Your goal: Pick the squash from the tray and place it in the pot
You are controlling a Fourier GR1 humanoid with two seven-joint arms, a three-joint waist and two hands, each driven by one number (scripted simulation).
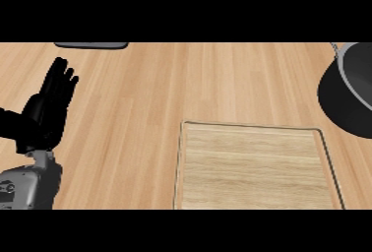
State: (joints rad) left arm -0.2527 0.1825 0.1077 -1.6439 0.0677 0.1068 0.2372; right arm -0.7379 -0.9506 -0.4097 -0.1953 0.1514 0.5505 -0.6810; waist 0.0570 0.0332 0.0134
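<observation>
On the counter's lower right sits the tray (254, 167), a pale wood board with a thin raised rim, its near edge cut off by the view's bottom. Its surface shows only wood grain; squash is not visible anywhere in this view, so can't say where it is. Pot (352, 93) is at the right edge, close beside the tray's far right corner: dark body, grey rim, only partly in frame, inside not readable from here.

Left hand (47, 106) shows at the left edge, resting: black fingers straight, close together, pointing up toward the far side of the counter, holding nothing, touching nothing I can see. Grey forearm (29, 184) comes in from the lower left corner below it. Hand is well apart from both tray and pot.

Right hand does not appear.

Far edge, upper left: a dark grey flat object (91, 45), mostly cropped, can't identify it. Countertop (145, 88) is light wood planking.
</observation>
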